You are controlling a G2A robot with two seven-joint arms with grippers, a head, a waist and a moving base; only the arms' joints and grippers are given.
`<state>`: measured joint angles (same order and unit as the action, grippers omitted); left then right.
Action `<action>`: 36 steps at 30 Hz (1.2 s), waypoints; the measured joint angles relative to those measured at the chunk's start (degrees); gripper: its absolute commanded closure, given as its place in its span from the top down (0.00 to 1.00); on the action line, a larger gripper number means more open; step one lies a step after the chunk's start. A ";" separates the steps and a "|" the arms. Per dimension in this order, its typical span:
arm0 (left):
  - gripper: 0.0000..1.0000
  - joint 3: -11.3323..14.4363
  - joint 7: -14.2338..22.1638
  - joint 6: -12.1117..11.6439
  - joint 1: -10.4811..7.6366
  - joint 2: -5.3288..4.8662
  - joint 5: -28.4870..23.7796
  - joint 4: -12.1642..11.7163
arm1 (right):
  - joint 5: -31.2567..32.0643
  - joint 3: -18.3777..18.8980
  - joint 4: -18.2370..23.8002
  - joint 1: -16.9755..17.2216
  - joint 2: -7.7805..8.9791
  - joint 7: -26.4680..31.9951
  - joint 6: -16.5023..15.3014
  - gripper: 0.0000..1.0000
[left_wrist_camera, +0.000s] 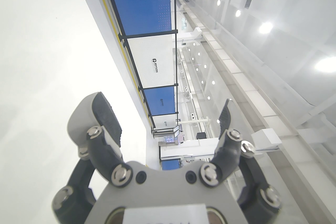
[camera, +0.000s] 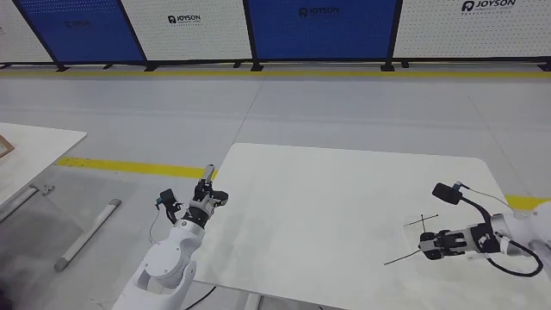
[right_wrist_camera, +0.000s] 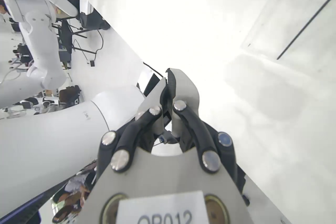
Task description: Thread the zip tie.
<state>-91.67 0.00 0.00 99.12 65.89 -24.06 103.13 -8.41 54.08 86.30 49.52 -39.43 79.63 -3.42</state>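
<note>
White desk [camera: 327, 207] holds a clear tray [right_wrist_camera: 275, 12]. Near the tray, my right pincer [right_wrist_camera: 168, 75] is pinched tight on the zip tie [camera: 403, 257]. Its long end pokes toward my left pincer [left_wrist_camera: 164, 104], which is wide open and far from the tray.

Black zip ties [right_wrist_camera: 305, 25], three in all: two inside one clear tray [right_wrist_camera: 283, 20], plus the held zip tie [camera: 403, 258]. The left end effector [left_wrist_camera: 165, 101] and the right end effector [right_wrist_camera: 167, 76] make two. White benches also two — main bench [camera: 344, 207], side bench [camera: 34, 142].
</note>
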 measured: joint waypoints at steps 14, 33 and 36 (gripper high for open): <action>1.00 0.00 0.00 0.00 0.00 0.00 0.00 0.00 | -1.28 -0.74 1.16 1.30 -0.61 -2.64 -1.49 0.00; 1.00 0.00 0.00 0.00 0.00 0.00 0.00 0.00 | -19.22 -3.46 -3.92 0.09 -3.65 -2.15 -12.89 0.00; 1.00 0.00 0.00 0.00 0.00 0.00 0.00 0.00 | -19.22 -3.46 -3.93 0.09 -3.65 -2.15 -12.89 0.00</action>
<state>-91.67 0.00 0.00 99.12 65.89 -24.06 103.13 -27.63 50.62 82.37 49.61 -43.08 77.49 -16.31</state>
